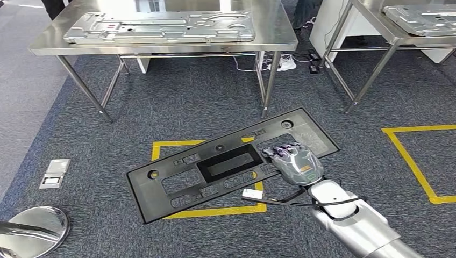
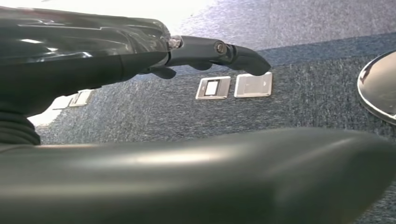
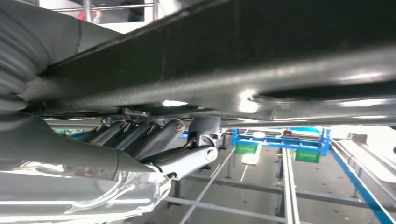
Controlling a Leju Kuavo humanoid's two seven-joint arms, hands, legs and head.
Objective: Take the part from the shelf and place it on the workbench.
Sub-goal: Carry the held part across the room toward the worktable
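Note:
The part is a long black plastic panel point(image 1: 215, 172) with a rectangular window and several cut-outs. It hangs tilted above the carpet in the head view. My right hand point(image 1: 294, 163) grips it near its right end, fingers over the top face. In the right wrist view the panel's dark edge point(image 3: 261, 56) runs just over my right hand point(image 3: 154, 140), whose fingers press against it. The steel workbench point(image 1: 269, 24) stands ahead, beyond the panel. My left hand point(image 2: 140, 51) hangs over the floor, its fingers point(image 2: 224, 51) stretched out and holding nothing.
A grey metal plate point(image 1: 161, 28) covers most of the workbench. A second steel table point(image 1: 371, 11) at the right carries another metal plate point(image 1: 425, 19). Yellow floor tape point(image 1: 414, 161), a floor socket box point(image 1: 55, 173) and a round silver base point(image 1: 32, 228) lie below.

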